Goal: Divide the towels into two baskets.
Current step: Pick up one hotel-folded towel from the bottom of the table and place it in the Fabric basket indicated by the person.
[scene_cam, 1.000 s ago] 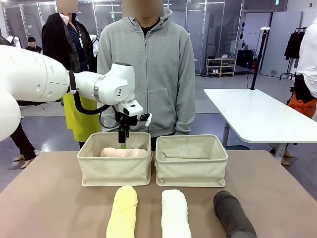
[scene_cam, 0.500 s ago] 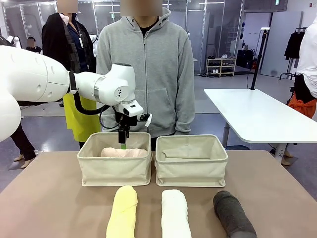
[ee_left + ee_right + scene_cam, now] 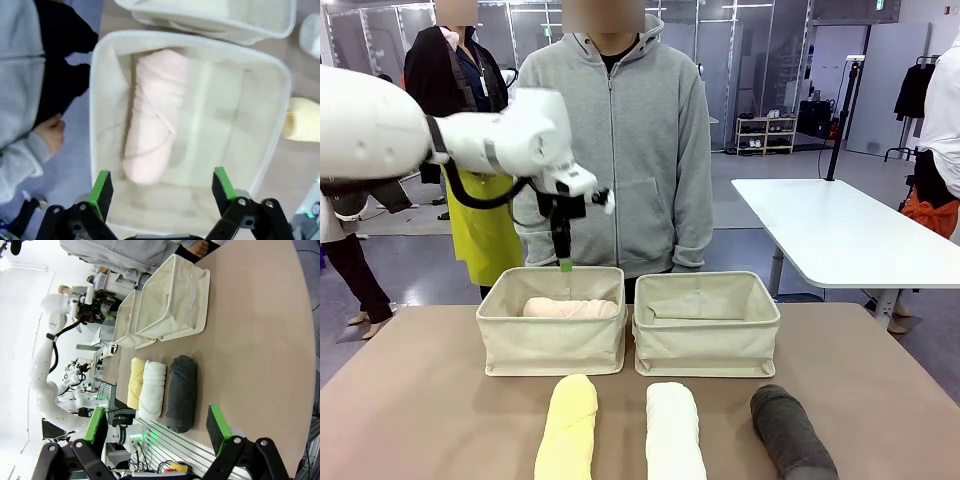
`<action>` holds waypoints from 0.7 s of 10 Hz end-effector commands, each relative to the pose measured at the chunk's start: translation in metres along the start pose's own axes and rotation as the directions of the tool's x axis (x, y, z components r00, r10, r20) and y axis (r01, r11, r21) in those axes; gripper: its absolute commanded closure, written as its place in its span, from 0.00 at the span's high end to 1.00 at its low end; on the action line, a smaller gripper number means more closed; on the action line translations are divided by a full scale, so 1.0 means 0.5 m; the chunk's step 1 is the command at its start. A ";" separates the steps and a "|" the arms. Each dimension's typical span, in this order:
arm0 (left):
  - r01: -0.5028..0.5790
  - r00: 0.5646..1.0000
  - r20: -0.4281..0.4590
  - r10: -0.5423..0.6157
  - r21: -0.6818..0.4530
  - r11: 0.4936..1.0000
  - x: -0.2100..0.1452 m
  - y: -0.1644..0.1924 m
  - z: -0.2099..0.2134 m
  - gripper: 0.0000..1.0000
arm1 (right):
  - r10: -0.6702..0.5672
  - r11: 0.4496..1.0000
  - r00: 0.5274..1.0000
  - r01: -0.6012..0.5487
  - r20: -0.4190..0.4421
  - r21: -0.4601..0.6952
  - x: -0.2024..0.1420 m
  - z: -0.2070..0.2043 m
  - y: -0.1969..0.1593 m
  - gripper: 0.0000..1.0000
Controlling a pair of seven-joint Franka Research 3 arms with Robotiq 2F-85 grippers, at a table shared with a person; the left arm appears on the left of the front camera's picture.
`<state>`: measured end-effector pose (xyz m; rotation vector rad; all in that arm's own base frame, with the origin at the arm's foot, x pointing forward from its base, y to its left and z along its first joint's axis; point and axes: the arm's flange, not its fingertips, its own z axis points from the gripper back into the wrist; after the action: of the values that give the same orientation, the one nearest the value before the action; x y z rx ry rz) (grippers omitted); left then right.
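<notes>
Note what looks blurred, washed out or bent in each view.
Front view: the left gripper is smeared. Left wrist view: the pale pink rolled terry towel and its cream canvas basket are soft. Right wrist view: background blown white, brown table edge bowed.

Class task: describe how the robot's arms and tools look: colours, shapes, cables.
The left arm has smooth, rounded white shells, with a black cable looping under its wrist. The left tool is black, with two linked fingers tipped by green pads. The right tool looks the same.
</notes>
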<state>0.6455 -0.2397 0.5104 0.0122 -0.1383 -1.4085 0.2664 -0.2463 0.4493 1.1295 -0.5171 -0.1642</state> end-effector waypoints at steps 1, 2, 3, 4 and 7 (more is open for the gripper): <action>-0.136 0.977 0.150 0.149 -0.092 0.986 -0.103 -0.090 0.071 1.00 | 0.004 1.000 1.000 -0.004 0.011 0.010 -0.002 0.002 0.006 1.00; -0.230 0.944 0.207 0.255 -0.137 0.963 -0.172 -0.124 0.084 1.00 | 0.004 1.000 1.000 -0.004 0.011 0.010 -0.002 0.002 0.006 1.00; -0.326 0.877 0.289 0.384 -0.229 0.917 -0.247 -0.178 0.081 1.00 | 0.004 1.000 1.000 -0.004 0.011 0.010 -0.002 0.002 0.006 1.00; -0.404 0.812 0.330 0.481 -0.278 0.872 -0.306 -0.236 0.072 1.00 | 0.004 1.000 1.000 -0.004 0.011 0.010 -0.002 0.002 0.006 1.00; -0.487 0.577 0.450 0.682 -0.481 0.729 -0.480 -0.404 0.070 1.00 | 0.004 1.000 1.000 -0.004 0.011 0.010 -0.002 0.002 0.006 1.00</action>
<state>0.4438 -0.0417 0.5113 -0.6674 -0.3272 -0.7311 0.2659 -0.2467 0.4494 1.1301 -0.5187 -0.1656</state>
